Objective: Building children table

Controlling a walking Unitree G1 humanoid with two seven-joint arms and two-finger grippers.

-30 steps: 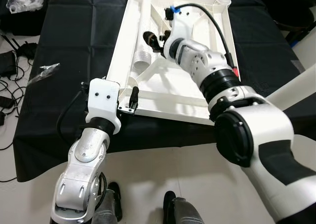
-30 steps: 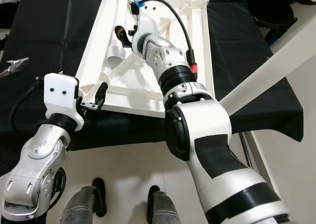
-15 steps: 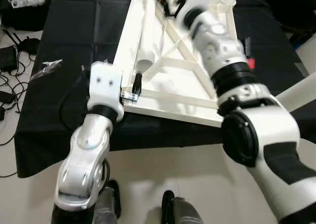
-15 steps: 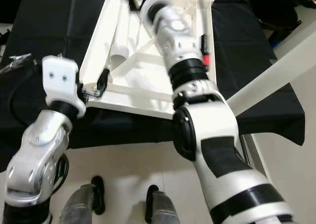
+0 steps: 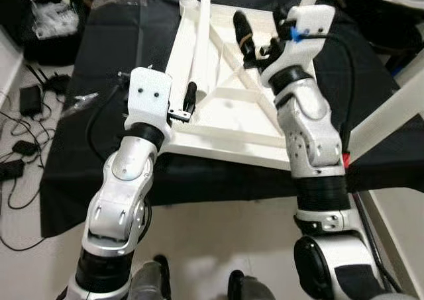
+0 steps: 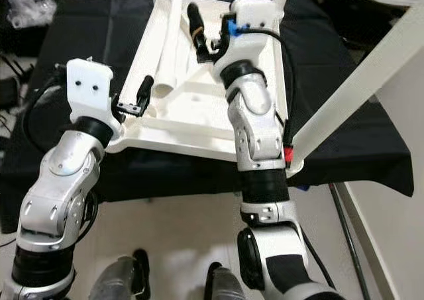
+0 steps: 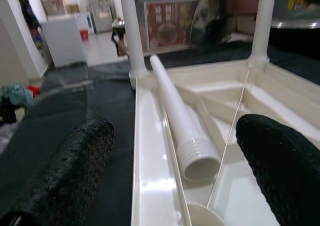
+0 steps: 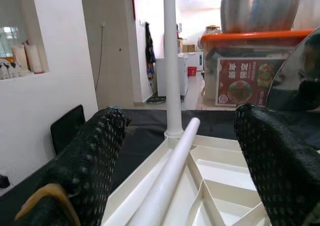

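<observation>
The white children's table top point(image 5: 218, 151) lies upside down on a black cloth point(image 5: 99, 61). One white leg point(image 5: 384, 114) stands screwed in at its near right corner, and others rise at the far corners point(image 7: 130, 31). A loose white leg point(image 5: 201, 38) lies inside the frame along the left side, with its threaded end point(image 7: 197, 158) towards me. My left gripper point(image 5: 187, 98) is open at the near left corner, straddling the rim. My right gripper point(image 5: 246, 38) is open and empty, raised above the middle of the frame, and the loose leg point(image 8: 170, 186) runs below it.
Cables and a power adapter point(image 5: 26, 101) lie on the floor to the left. A crumpled plastic wrapper point(image 5: 83, 101) sits on the cloth's left side, and a plastic bag point(image 5: 56, 15) lies further back. A container with an orange lid point(image 8: 255, 61) stands beyond the table.
My right gripper has lifted away from the loose leg's threaded end and now hovers higher over the frame. The left gripper stays at the near left corner. The camera has shifted.
</observation>
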